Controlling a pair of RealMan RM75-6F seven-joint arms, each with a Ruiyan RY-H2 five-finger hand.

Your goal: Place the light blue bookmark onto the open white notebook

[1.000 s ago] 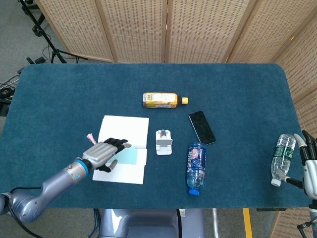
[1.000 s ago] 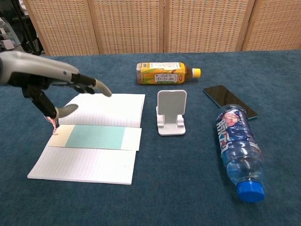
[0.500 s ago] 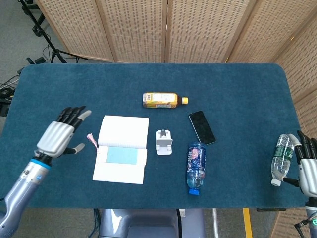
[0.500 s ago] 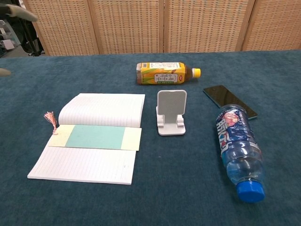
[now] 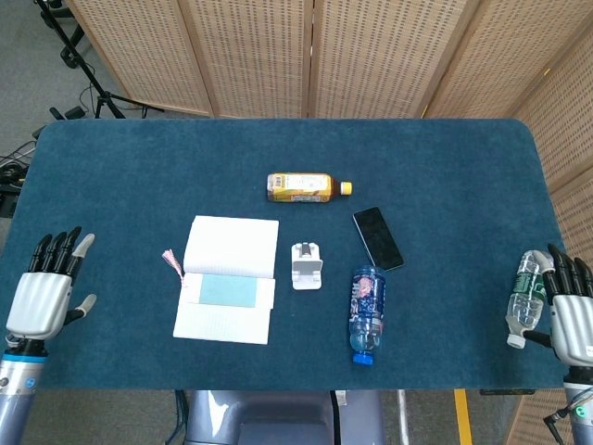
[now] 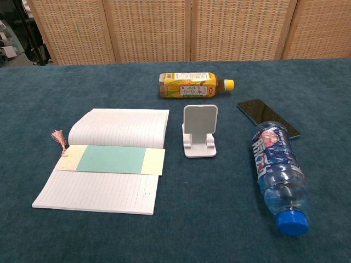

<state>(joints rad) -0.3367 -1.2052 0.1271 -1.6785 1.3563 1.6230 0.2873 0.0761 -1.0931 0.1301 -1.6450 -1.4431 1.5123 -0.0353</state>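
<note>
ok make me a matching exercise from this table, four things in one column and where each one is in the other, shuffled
Things:
1. light blue bookmark
2. phone stand
3. black phone
4. tea bottle with yellow cap

Places:
A. on its side, beyond the phone stand
B. lying across the open white notebook
C. flat on the cloth, beside the blue-capped water bottle
D. upright, between the notebook and the water bottle

Pairs: 1-B, 2-D, 3-C, 4-A

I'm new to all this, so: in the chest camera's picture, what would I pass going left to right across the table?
Pink tassel → open white notebook with the light blue bookmark on it → white phone stand → blue-capped water bottle.
</note>
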